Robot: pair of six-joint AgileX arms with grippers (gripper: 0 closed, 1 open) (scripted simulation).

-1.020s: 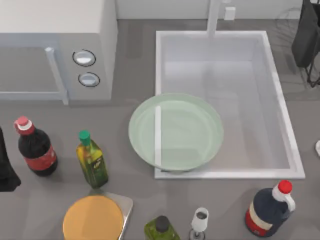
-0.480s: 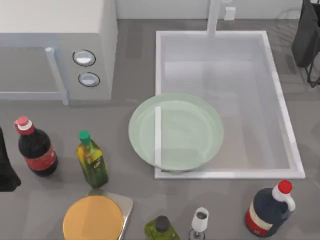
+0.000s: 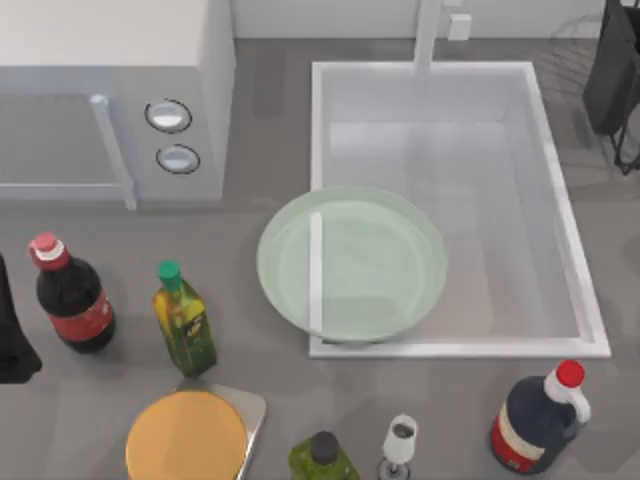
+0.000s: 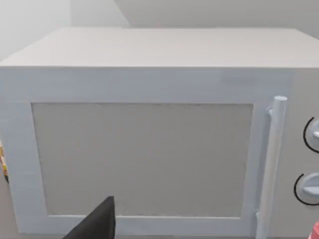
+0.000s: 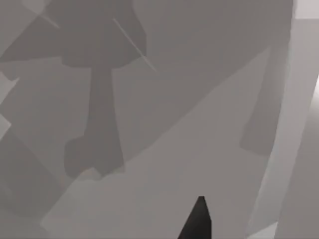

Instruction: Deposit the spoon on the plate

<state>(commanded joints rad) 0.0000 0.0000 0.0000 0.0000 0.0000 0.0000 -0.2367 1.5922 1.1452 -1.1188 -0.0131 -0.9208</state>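
The plate, a pale-green glassy dish, lies over the front left corner of the white sink. Nothing rests on it. The spoon is out of view. My left arm is a dark shape at the table's left edge, beside the cola bottle. A dark part of my left gripper shows in the left wrist view, facing the microwave door. My right arm is out of the top view. A dark tip of the right gripper hangs over grey surface crossed by shadows.
A white microwave fills the back left. Along the front stand a cola bottle, an oil bottle, an orange disc on a grey board, a green bottle, a small white shaker and a dark red-capped bottle.
A small white thing at the top view's right edge, seen one second ago, has left the view. Plate, bottles and my left arm have stayed in place.
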